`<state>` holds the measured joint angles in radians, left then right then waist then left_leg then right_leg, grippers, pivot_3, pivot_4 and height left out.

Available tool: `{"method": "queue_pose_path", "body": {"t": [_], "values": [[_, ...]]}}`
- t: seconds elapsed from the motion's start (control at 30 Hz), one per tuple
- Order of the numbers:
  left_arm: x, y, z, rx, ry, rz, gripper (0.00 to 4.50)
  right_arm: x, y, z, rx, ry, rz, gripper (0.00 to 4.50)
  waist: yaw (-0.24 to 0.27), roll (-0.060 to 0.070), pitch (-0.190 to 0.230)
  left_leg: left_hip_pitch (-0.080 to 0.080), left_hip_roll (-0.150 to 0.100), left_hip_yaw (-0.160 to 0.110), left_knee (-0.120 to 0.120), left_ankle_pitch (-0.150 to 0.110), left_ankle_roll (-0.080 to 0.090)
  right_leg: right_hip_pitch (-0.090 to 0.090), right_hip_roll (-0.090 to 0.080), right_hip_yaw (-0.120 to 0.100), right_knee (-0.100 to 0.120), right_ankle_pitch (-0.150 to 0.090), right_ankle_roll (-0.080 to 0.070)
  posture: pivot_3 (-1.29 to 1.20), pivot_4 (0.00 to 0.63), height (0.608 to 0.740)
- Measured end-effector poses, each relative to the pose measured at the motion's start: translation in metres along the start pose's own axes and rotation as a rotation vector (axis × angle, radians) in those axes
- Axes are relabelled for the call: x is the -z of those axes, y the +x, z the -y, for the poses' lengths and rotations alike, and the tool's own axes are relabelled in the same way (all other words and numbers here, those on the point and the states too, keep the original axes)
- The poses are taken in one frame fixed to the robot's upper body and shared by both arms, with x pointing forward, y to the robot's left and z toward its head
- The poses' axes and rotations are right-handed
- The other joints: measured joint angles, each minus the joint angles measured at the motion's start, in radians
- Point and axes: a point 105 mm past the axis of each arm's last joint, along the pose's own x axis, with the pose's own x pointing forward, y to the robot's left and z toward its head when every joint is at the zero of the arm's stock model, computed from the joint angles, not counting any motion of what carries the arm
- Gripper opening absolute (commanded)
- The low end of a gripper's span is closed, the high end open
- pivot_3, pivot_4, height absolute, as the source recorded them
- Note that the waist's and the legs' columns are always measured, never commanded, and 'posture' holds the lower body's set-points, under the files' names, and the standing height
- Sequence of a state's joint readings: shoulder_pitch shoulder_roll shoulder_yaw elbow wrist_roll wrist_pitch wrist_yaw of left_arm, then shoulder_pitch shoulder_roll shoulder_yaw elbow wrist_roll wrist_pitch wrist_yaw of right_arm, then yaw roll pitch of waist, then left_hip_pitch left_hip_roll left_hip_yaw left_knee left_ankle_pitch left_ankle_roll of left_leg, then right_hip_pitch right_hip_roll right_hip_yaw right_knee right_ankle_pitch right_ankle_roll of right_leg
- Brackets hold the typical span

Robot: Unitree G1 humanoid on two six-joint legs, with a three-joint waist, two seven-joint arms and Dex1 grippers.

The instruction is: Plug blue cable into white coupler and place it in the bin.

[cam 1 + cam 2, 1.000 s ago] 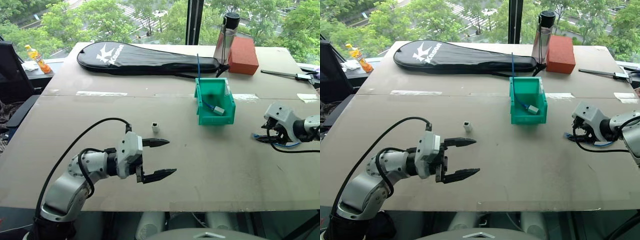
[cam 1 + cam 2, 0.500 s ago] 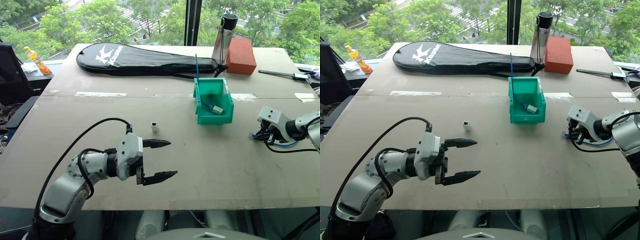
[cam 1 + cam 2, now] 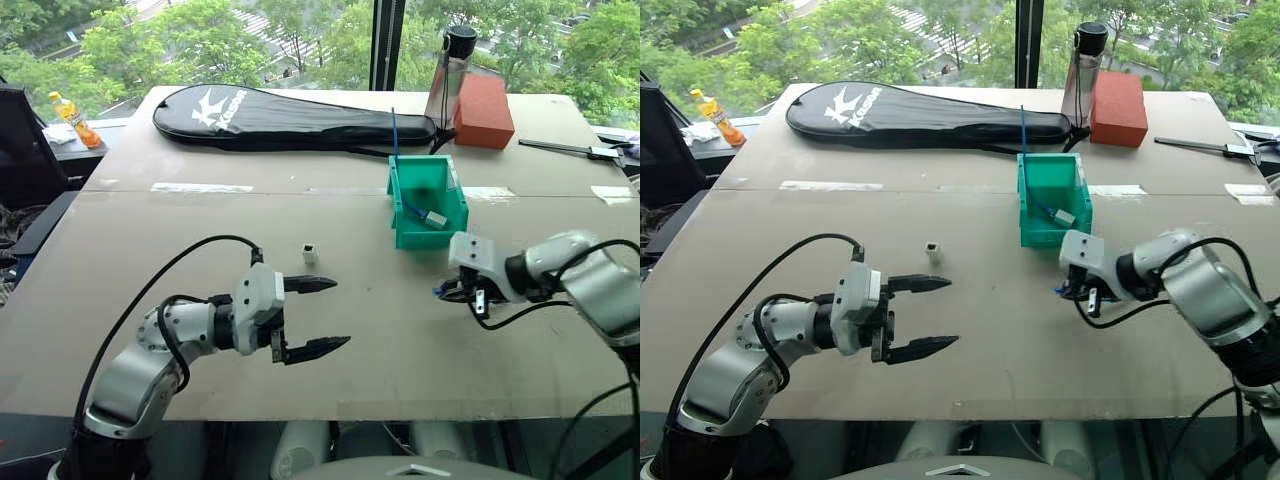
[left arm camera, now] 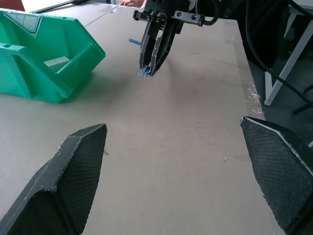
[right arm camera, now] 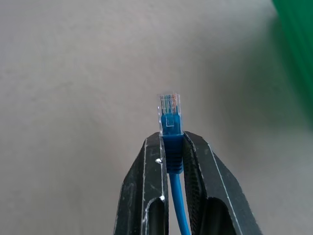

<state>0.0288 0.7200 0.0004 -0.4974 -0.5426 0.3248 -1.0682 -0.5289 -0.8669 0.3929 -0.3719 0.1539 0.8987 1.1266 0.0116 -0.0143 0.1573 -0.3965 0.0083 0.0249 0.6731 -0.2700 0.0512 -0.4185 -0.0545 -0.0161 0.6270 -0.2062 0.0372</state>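
Observation:
The blue cable (image 5: pixel 172 131) is pinched in my shut right gripper (image 5: pixel 171 138), its clear plug (image 5: pixel 168 108) poking out past the fingertips. This gripper (image 3: pixel 447 292) hangs low over the table just in front of the teal bin (image 3: pixel 428 241), pointing down and to the left. The white coupler (image 3: pixel 311 254) stands alone on the table, left of the bin and just beyond my left gripper (image 3: pixel 337 314). That gripper is wide open and level, with nothing between its fingers. In the left wrist view the right gripper (image 4: pixel 150 68) shows with the plug (image 4: pixel 142 72) at its tips.
Inside the bin lie another blue cord and a white block (image 3: pixel 436 219). At the far side are a black racket bag (image 3: pixel 290 115), a bottle (image 3: pixel 452 75) and a red block (image 3: pixel 484 110). A tool (image 3: pixel 575 150) lies at the far right.
My right arm swung left from the table's right side to just in front of the bin, carrying the blue cable. The left arm stayed still.

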Motion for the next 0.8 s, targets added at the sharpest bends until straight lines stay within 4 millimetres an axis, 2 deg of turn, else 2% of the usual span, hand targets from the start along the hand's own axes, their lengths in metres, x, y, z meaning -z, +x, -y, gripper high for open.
{"method": "queue_pose_path", "body": {"t": [0.1, 0.33, 0.37, 0.57, 0.67, 0.8], "values": [[0.005, -0.006, -0.001, -0.008, -0.008, -0.022, 4.5, -0.015, 0.016, -0.006, -0.009, -0.039, -0.006, 0.12, 0.001, 0.0, 0.0, 0.0, 0.0, 0.0, 0.0, 0.0, 0.0, 0.0, -0.001, 0.0, 0.0, 0.0, 0.0, 0.0, 0.15, 0.74], [0.018, -0.015, -0.007, -0.04, -0.012, -0.053, 4.5, -0.031, 0.042, -0.011, -0.033, -0.151, -0.033, 0.12, -0.002, 0.0, 0.0, 0.0, -0.001, -0.001, 0.0, 0.0, 0.0, 0.0, 0.0, -0.001, 0.0, 0.0, 0.0, 0.0, 0.15, 0.74], [0.022, -0.017, -0.008, -0.046, -0.009, -0.064, 4.5, -0.034, 0.045, -0.005, -0.018, -0.178, -0.027, 0.87, -0.002, 0.0, 0.0, 0.0, -0.001, -0.001, 0.0, 0.0, 0.0, 0.0, 0.0, -0.001, 0.0, 0.0, 0.0, 0.0, 0.15, 0.74], [0.031, -0.014, -0.014, -0.05, 0.019, -0.101, 4.5, -0.038, 0.049, 0.007, 0.048, -0.218, 0.029, 3.15, -0.003, -0.001, -0.001, 0.001, 0.0, -0.001, 0.0, 0.0, 0.0, 0.001, 0.0, -0.002, 0.001, 0.001, -0.001, 0.0, 0.15, 0.74], [0.034, -0.01, -0.019, -0.046, 0.028, -0.129, 4.5, -0.032, 0.039, 0.009, 0.093, -0.167, 0.105, 4.43, 0.001, -0.001, 0.0, 0.0, 0.0, -0.001, 0.0, 0.0, 0.0, 0.0, 0.0, -0.002, 0.001, 0.001, -0.001, 0.0, 0.15, 0.74], [0.033, 0.005, -0.027, 0.013, 0.053, -0.147, 4.5, -0.041, -0.005, 0.0, 0.152, -0.099, 0.329, 4.48, 0.013, 0.0, 0.0, -0.002, -0.001, -0.003, 0.0, 0.0, 0.0, 0.0, -0.001, -0.003, -0.001, 0.003, 0.003, 0.0, 0.15, 0.74]]}}
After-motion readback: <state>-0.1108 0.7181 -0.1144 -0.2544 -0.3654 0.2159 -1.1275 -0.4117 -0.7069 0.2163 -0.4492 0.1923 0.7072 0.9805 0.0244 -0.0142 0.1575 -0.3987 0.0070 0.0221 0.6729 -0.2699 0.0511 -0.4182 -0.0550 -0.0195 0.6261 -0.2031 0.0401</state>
